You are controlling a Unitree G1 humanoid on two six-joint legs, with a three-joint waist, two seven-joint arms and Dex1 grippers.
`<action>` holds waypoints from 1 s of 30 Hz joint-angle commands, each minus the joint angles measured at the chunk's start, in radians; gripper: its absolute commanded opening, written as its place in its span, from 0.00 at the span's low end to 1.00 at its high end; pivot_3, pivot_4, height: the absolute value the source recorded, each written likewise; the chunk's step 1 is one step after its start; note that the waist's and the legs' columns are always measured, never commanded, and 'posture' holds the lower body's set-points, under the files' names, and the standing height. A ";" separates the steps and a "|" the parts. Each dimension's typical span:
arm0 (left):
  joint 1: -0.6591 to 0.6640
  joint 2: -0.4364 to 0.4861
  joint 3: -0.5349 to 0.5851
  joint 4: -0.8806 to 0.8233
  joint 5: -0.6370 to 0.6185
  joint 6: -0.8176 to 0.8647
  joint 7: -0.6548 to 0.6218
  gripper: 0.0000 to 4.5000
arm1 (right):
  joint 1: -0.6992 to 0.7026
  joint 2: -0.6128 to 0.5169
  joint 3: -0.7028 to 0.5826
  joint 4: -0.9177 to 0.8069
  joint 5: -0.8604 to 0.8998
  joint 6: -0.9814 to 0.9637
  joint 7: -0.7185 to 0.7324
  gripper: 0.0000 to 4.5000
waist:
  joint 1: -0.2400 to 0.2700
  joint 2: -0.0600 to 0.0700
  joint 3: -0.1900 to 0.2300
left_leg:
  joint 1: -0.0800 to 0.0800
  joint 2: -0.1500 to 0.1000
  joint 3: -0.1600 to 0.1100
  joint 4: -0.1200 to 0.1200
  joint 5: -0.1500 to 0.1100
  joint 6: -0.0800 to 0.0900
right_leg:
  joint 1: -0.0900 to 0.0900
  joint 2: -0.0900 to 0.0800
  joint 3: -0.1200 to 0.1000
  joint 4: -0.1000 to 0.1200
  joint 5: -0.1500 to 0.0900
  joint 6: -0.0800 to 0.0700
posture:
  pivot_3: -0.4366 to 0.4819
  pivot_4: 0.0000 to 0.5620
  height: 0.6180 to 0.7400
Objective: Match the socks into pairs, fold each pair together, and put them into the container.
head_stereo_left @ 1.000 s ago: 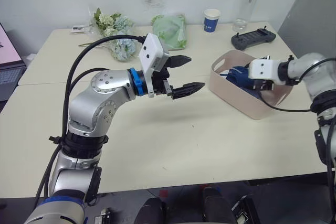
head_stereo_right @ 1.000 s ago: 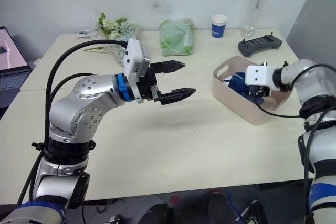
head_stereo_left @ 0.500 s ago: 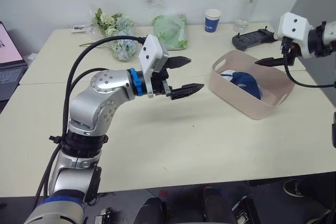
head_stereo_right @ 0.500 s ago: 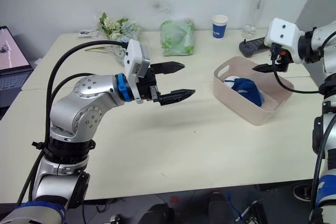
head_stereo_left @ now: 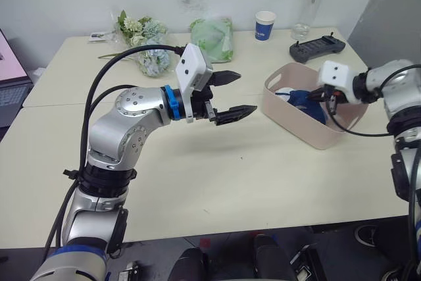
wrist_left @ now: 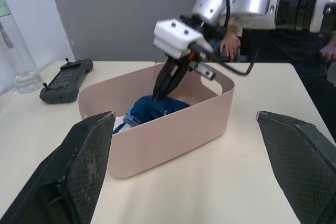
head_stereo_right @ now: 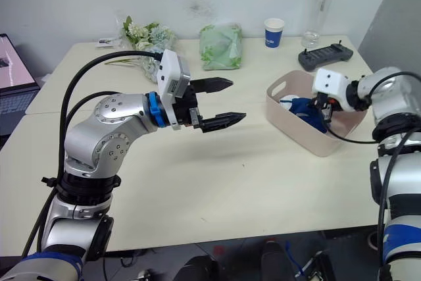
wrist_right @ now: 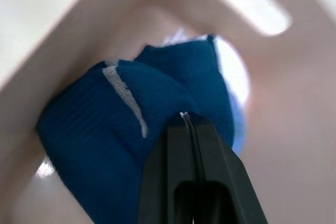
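Your right gripper point(wrist_left: 159, 93), fingers pressed together, points at a slant down onto the navy socks point(wrist_right: 131, 129) in the tub point(head_stereo_left: 289, 123) at frame right; your left gripper point(head_stereo_left: 233, 93) hangs spread wide at centre.

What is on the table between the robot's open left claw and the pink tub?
Nothing. In the left eye view, only bare table lies between the left gripper and the container.

The robot's arms are made of rounded silver metal segments with small dark screws. The left arm has a blue ring at the wrist and thick black cables looping over it. Each wrist carries a white camera box. The left gripper point(head_stereo_left: 231, 94) has two black pointed fingers with textured pads.
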 commanded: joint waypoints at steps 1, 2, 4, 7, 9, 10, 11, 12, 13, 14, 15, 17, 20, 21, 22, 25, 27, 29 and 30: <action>-0.025 0.003 0.007 -0.019 0.002 0.000 -0.001 1.00 | -0.004 0.012 0.012 0.031 -0.038 -0.028 -0.101 0.01 | 0.000 0.000 0.000 | 0.000 0.000 0.000 0.000 0.000 0.000 | 0.000 0.000 0.000 0.000 0.000 0.000 | 0.48 0.27 1.00; -0.025 0.005 0.007 -0.019 0.003 0.000 -0.003 1.00 | -0.007 0.018 0.012 0.040 -0.043 -0.032 -0.123 0.01 | 0.000 0.000 0.000 | 0.000 0.000 0.000 0.000 0.000 0.000 | 0.000 0.000 0.000 0.000 0.000 0.000 | 0.48 0.27 1.00; -0.022 0.008 0.007 -0.022 0.003 0.002 -0.004 1.00 | -0.010 0.019 0.013 0.052 -0.048 -0.040 -0.142 0.01 | -0.001 0.000 0.000 | 0.000 0.000 0.000 0.000 0.000 0.000 | 0.000 0.000 0.000 0.000 0.000 0.000 | 0.48 0.27 1.00; -0.016 0.011 0.008 -0.030 0.001 0.008 -0.002 1.00 | -0.012 0.012 0.004 0.058 -0.039 -0.046 -0.133 0.01 | -0.001 0.000 0.000 | 0.000 0.000 0.000 0.000 0.000 0.000 | 0.000 0.000 0.000 0.000 0.000 0.000 | 0.48 0.27 1.00; -0.005 0.017 0.012 -0.040 -0.003 0.018 0.000 1.00 | -0.023 -0.011 -0.014 0.048 -0.017 -0.046 -0.096 0.01 | -0.002 0.000 0.000 | 0.000 0.000 0.000 0.000 0.000 0.000 | 0.000 0.000 0.000 0.000 0.000 0.000 | 0.48 0.27 1.00; 0.001 0.024 0.016 -0.044 -0.005 0.024 -0.002 1.00 | -0.032 -0.023 -0.027 0.039 0.000 -0.042 -0.070 0.01 | -0.002 0.000 0.000 | 0.000 0.000 0.000 0.000 0.000 0.000 | 0.000 0.000 0.000 0.000 0.000 0.000 | 0.48 0.27 1.00; 0.010 0.035 0.023 -0.049 -0.008 0.029 -0.005 1.00 | -0.045 -0.035 -0.041 0.025 0.018 -0.034 -0.039 0.01 | -0.002 0.000 0.000 | 0.000 0.000 0.000 0.000 0.000 0.000 | 0.000 0.000 0.000 0.000 0.000 0.000 | 0.48 0.27 1.00; 0.019 0.047 0.032 -0.052 -0.011 0.033 -0.008 1.00 | -0.058 -0.046 -0.056 0.012 0.034 -0.027 -0.012 0.01 | -0.002 0.000 0.000 | 0.000 0.000 0.000 0.000 0.000 0.000 | 0.000 0.000 0.000 0.000 0.000 0.000 | 0.48 0.27 1.00; 0.029 0.061 0.041 -0.055 -0.013 0.035 -0.012 1.00 | -0.072 -0.055 -0.070 -0.001 0.048 -0.020 0.004 0.01 | -0.002 0.000 0.000 | 0.000 0.000 0.000 0.000 0.000 0.000 | 0.000 0.000 0.000 0.000 0.000 0.000 | 0.48 0.27 1.00; 0.040 0.075 0.048 -0.056 -0.014 0.035 -0.016 1.00 | -0.083 -0.063 -0.081 -0.011 0.059 -0.014 0.014 0.01 | -0.002 0.000 0.000 | 0.000 0.000 -0.001 0.000 0.000 0.000 | 0.000 0.000 0.000 0.000 0.000 0.000 | 0.48 0.27 1.00; 0.047 0.083 0.052 -0.058 -0.014 0.034 -0.018 1.00 | -0.089 -0.067 -0.088 -0.019 0.065 -0.010 0.020 0.01 | -0.003 0.000 0.000 | 0.000 0.000 -0.001 0.000 0.000 0.000 | 0.000 0.000 0.000 0.000 0.000 0.000 | 0.48 0.27 1.00; 0.077 0.114 0.072 -0.053 -0.002 0.018 -0.020 1.00 | -0.113 -0.085 -0.109 -0.042 0.078 -0.008 0.009 0.04 | -0.005 0.000 0.000 | 0.000 0.000 -0.001 0.000 0.000 0.000 | 0.000 0.000 0.000 0.000 0.000 0.000 | 0.48 0.27 1.00; 0.168 0.189 0.103 -0.028 0.056 -0.043 -0.024 1.00 | -0.146 -0.103 -0.175 -0.093 0.140 0.035 -0.008 0.19 | -0.013 0.001 0.000 | 0.001 0.000 0.000 -0.001 0.000 0.000 | 0.000 0.001 0.001 0.000 0.000 0.000 | 0.48 0.27 1.00; 0.193 0.186 0.133 -0.014 0.063 -0.054 0.008 1.00 | -0.135 -0.087 -0.216 -0.133 0.193 0.079 -0.007 0.27 | -0.012 0.001 0.000 | 0.001 0.000 -0.001 -0.001 0.000 0.000 | 0.000 0.001 0.001 0.001 0.000 0.000 | 0.48 0.27 1.00; 0.210 0.181 0.155 -0.005 0.064 -0.060 0.032 1.00 | -0.122 -0.074 -0.244 -0.167 0.228 0.112 -0.005 0.34 | -0.012 0.001 0.000 | 0.001 0.000 -0.001 -0.001 0.000 0.000 | 0.000 0.001 0.000 0.000 0.000 0.000 | 0.48 0.27 1.00; 0.302 0.147 0.228 0.037 0.115 -0.109 0.150 1.00 | 0.023 0.026 -0.338 -0.484 0.401 0.347 -0.035 0.55 | -0.012 0.001 -0.002 | 0.001 0.002 -0.002 0.000 0.000 0.000 | 0.000 0.000 0.001 0.000 0.000 0.000 | 0.48 0.27 1.00; 0.356 0.116 0.256 0.042 0.137 -0.140 0.209 1.00 | 0.143 0.097 -0.371 -0.718 0.469 0.495 -0.119 0.70 | -0.011 0.001 -0.003 | 0.002 0.004 -0.003 0.000 0.000 0.000 | 0.001 0.000 0.000 0.001 0.000 0.000 | 0.48 0.27 1.00; 0.396 0.091 0.271 0.032 0.147 -0.158 0.247 1.00 | 0.246 0.156 -0.386 -0.912 0.516 0.614 -0.199 0.85 | -0.001 0.001 -0.003 | 0.000 0.004 -0.004 0.000 0.000 0.000 | 0.000 0.000 -0.001 0.002 0.000 0.000 | 0.48 0.27 1.00; 0.418 0.079 0.280 0.023 0.153 -0.166 0.267 1.00 | 0.300 0.190 -0.385 -1.009 0.535 0.665 -0.239 0.92 | 0.002 0.001 -0.003 | -0.001 0.004 -0.004 0.001 0.000 0.000 | -0.001 -0.001 -0.001 0.002 0.000 0.000 | 0.48 0.27 1.00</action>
